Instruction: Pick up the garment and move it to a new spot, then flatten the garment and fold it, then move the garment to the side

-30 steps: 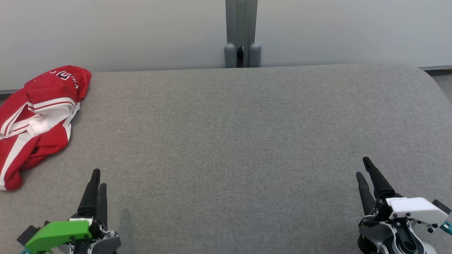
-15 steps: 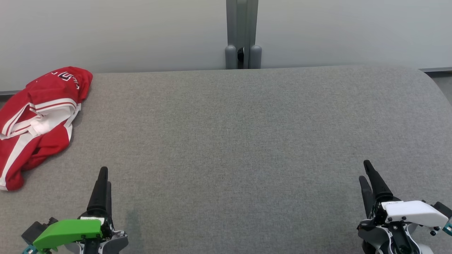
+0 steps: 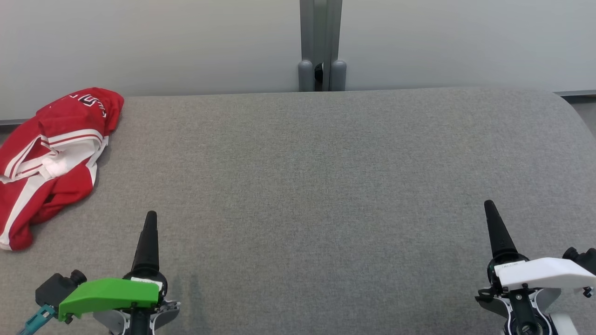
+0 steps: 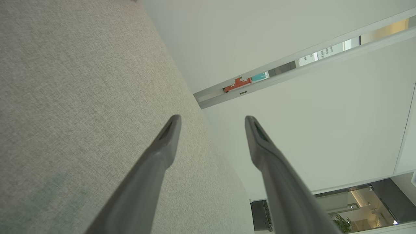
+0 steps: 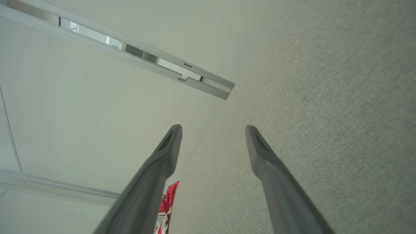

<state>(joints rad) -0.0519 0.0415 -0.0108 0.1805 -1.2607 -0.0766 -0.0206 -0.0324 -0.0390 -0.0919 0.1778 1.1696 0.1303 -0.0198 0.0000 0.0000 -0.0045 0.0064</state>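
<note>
Leftward, red garment (image 3: 52, 160) cropped by frame edge; lettering (image 3: 89, 103) illegible.

Red white-striped garment (image 3: 51, 158), grey table (image 3: 326, 186)

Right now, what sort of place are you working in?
Probably an office or lab test area, not a home: a wide grey fabric-covered table, pale partition panels joined by a grey post behind it, and one red garment lying at the table's far left.
</note>
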